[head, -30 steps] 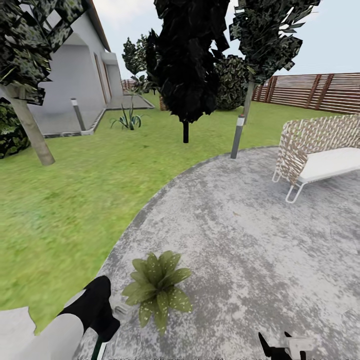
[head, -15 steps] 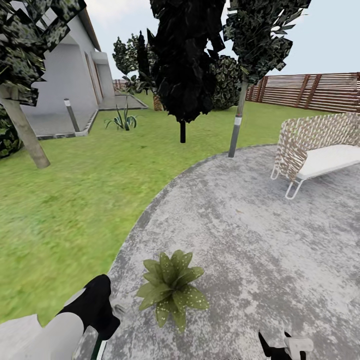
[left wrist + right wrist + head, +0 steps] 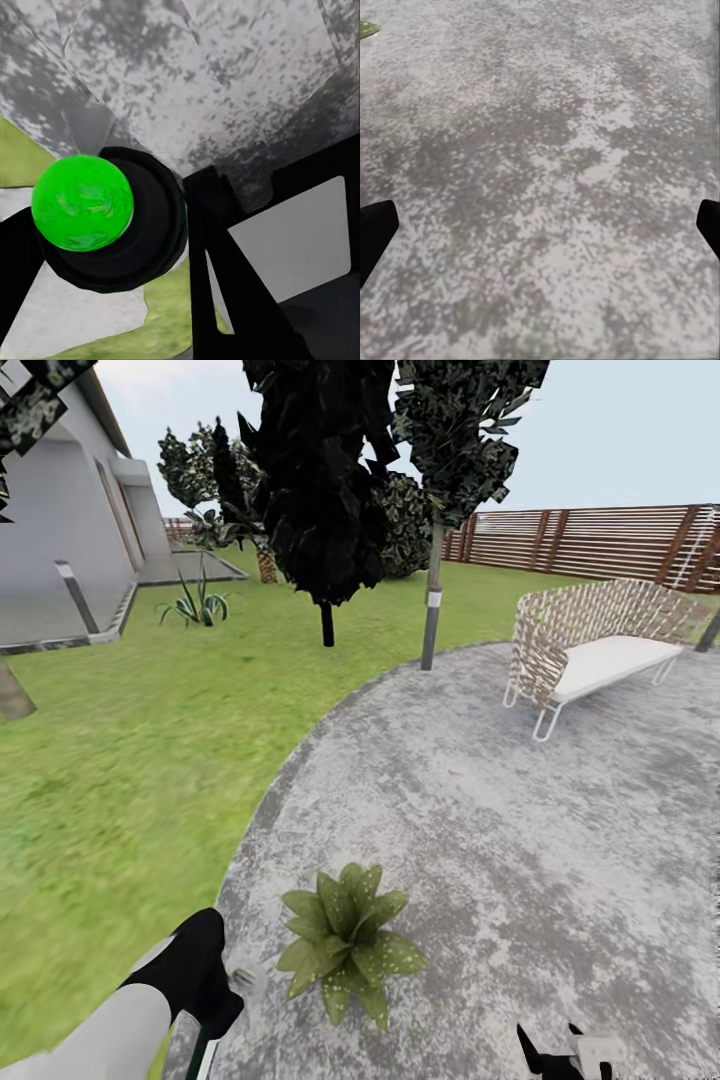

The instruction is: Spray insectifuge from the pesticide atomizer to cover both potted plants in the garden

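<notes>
a potted plant [image 3: 347, 942] — a low rosette of pointed, pale-speckled green leaves — sits on the round grey patio [image 3: 520, 830] near its edge with the lawn [image 3: 120, 760], just in front of the robot. the left arm [image 3: 150, 1010] comes in at the lower left of the head view, its black end close beside the plant. in the left wrist view the left gripper [image 3: 161, 247] is closed around the pesticide atomizer [image 3: 112, 225], seen end-on as a dark round body with a bright green ball on it, black fingers [image 3: 225, 262] on either side and patio and a strip of grass beyond. the right gripper [image 3: 540, 225] hangs over bare patio paving; its 2 dark fingertips [image 3: 375, 225] sit at opposite edges of the right wrist view, wide apart, with nothing between them. its tip also shows at the bottom of the head view [image 3: 565, 1055]. farther off stand a woven chair [image 3: 590, 645] with a white seat, a grey bollard lamp [image 3: 431, 625], dark trees [image 3: 320, 480], a brown slatted fence [image 3: 600, 540] and a grey house [image 3: 60, 530].
</notes>
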